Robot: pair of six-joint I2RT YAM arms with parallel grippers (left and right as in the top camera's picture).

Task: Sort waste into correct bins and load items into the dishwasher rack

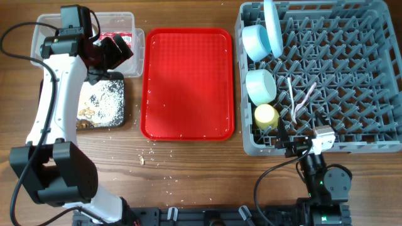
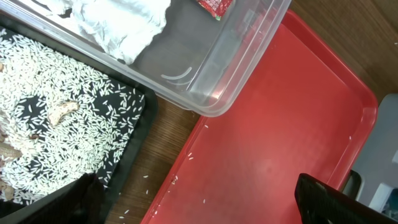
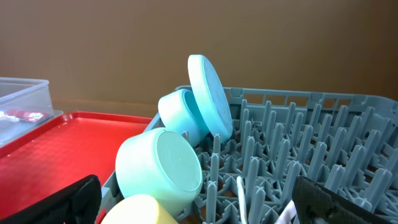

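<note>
2 wide, empty grippers: left gripper should lift straight off the clear tub, missing its rim; right gripper hovers by the dishwasher rack.

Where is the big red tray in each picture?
Overhead: the red tray lies in the middle, between the black tray and the grey rack.
Left wrist: the red tray fills the lower right, beside the clear tub.
Right wrist: the red tray is at the lower left, beside the grey rack.
Shared landmark: the clear tub sits at the red tray's edge in all three views.
</note>
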